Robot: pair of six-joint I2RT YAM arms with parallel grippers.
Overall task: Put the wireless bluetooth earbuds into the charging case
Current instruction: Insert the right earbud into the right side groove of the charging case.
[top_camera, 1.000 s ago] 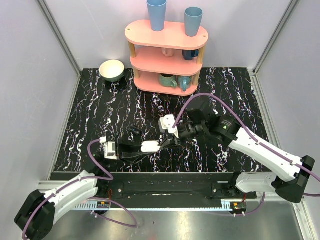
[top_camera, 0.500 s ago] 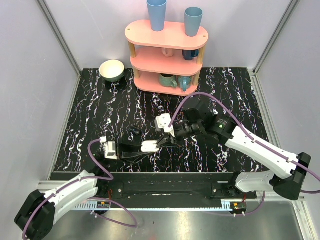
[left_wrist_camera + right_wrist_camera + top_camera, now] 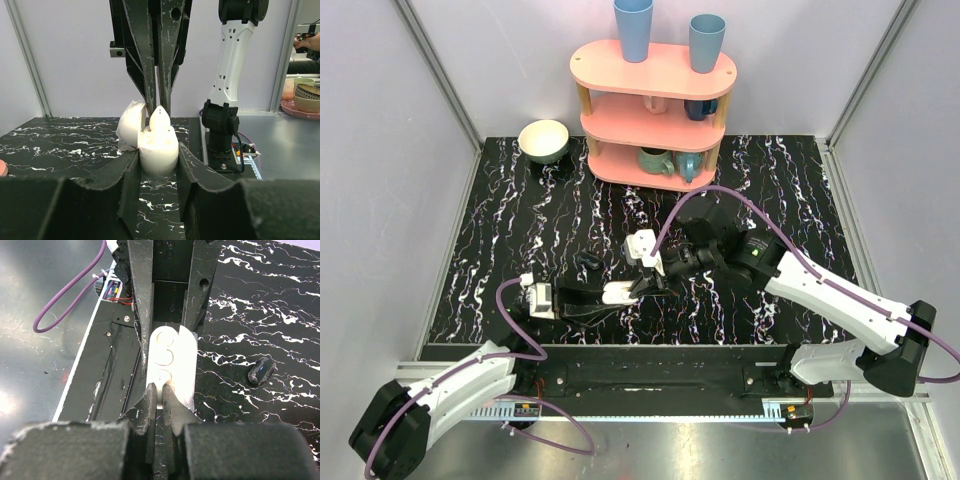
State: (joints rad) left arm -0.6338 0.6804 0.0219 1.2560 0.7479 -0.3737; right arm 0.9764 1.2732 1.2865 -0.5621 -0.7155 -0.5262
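The white charging case [image 3: 617,292] lies low over the table with its lid [image 3: 131,125] open, clamped between my left gripper's [image 3: 157,167] black fingers [image 3: 129,175]. My right gripper [image 3: 161,392] reaches down over the near end of the open case [image 3: 170,357]. It is shut on a small white earbud [image 3: 160,116], and the bud's lower end touches the case's open top. Round wells show in the case face. The second earbud cannot be made out. In the top view the right gripper [image 3: 646,285] meets the case from the right.
A small dark object [image 3: 588,263] lies on the marbled table just behind the case and also shows in the right wrist view [image 3: 261,371]. A pink shelf [image 3: 655,110] with cups and a white bowl [image 3: 543,139] stand at the back.
My right arm has moved only slightly left, keeping its shut fingertips over the case's open top. The left gripper and case have not moved.
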